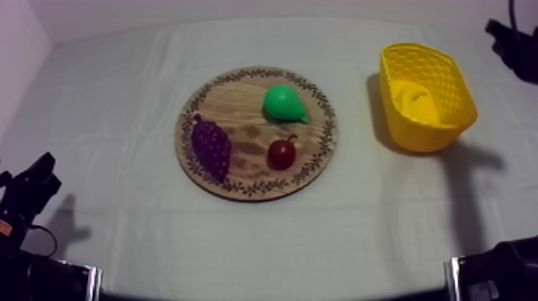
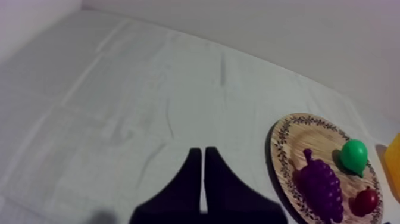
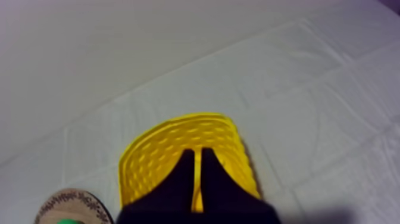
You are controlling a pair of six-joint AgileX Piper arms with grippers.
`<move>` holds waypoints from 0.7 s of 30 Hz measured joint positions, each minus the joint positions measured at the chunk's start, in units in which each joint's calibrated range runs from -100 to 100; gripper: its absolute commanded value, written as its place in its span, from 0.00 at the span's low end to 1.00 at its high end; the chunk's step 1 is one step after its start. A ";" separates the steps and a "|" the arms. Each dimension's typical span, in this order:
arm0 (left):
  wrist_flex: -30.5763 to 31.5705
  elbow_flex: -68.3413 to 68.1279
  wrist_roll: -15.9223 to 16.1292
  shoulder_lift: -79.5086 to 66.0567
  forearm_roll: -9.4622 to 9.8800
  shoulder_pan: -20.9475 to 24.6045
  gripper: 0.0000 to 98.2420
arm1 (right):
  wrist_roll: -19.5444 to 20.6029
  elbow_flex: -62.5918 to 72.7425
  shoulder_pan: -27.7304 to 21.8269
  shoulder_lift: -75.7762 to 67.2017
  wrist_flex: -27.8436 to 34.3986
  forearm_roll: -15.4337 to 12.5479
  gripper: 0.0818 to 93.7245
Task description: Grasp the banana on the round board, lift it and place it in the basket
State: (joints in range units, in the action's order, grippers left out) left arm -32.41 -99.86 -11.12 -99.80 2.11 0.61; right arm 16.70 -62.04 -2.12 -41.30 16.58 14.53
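The banana (image 1: 416,101) lies inside the yellow basket (image 1: 448,76) at the right of the table, pale yellow against the basket's wall. My right arm (image 1: 512,42) reaches in at the upper right, behind the basket. In the right wrist view my right gripper (image 3: 197,154) is shut on nothing, its fingers a narrow wedge above the yellow basket (image 3: 161,149). Low at the left side, my left gripper (image 1: 34,186) rests over the cloth. The left wrist view shows my left gripper (image 2: 202,152) shut and holding nothing, well left of the wooden board (image 2: 297,134).
The round wooden board (image 1: 240,104) sits mid-table with a green pear (image 1: 282,102), purple grapes (image 1: 211,146) and a small red fruit (image 1: 281,154) on it. Bare cloth lies between board and basket. The arm base (image 1: 496,276) fills the lower right edge.
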 measured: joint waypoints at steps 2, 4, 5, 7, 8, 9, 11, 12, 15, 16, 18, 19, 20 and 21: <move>0.00 0.00 0.00 0.00 0.00 0.00 0.00 | -2.52 -5.93 0.20 -6.13 -1.64 -2.36 0.02; 0.00 0.00 0.00 0.00 0.00 0.00 0.00 | -5.18 -11.50 0.30 -11.41 -1.91 -4.70 0.02; 0.00 0.00 0.00 0.00 0.00 0.00 0.00 | -6.49 -14.15 0.30 -14.27 -1.46 -5.86 0.02; 0.00 0.00 0.00 0.00 0.00 0.00 0.00 | -8.80 -18.53 0.16 -19.22 -0.11 -7.91 0.02; 0.00 0.00 0.00 0.00 0.00 0.00 0.00 | -10.15 -20.77 0.02 -21.83 0.33 -9.16 0.02; 0.00 0.00 0.00 0.00 0.00 0.00 0.00 | -11.57 -22.43 -0.06 -24.30 0.68 -10.49 0.02; 0.00 0.00 0.00 0.00 0.00 0.00 0.00 | -14.26 -26.18 -0.36 -28.98 1.50 -12.95 0.02; 0.00 0.00 0.00 0.00 0.00 0.00 0.00 | -15.27 -27.85 -0.43 -30.73 2.08 -13.75 0.02; 0.00 0.00 0.00 0.00 0.00 0.00 0.00 | -18.23 -32.15 -0.89 -36.51 3.62 -15.81 0.02; 0.00 0.00 0.00 0.00 0.00 0.00 0.00 | -19.03 -33.55 -1.09 -38.48 4.41 -16.18 0.02; 0.00 0.00 0.00 0.00 0.00 0.00 0.00 | -20.58 -35.57 -1.29 -42.37 6.08 -17.23 0.02; 0.00 0.00 0.00 0.00 0.00 0.00 0.00 | -21.04 -36.37 -1.33 -44.26 7.61 -17.42 0.02; 0.00 0.00 0.00 0.00 0.00 0.00 0.00 | -21.30 -36.93 -1.41 -46.15 9.28 -17.42 0.02; 0.00 0.00 0.00 0.00 0.00 0.00 0.00 | -21.41 -37.20 -1.57 -47.61 11.00 -17.42 0.02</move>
State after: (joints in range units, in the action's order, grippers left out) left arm -32.41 -99.86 -11.12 -99.80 2.11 0.61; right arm -4.72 -99.24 -3.69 -88.90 27.57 -2.89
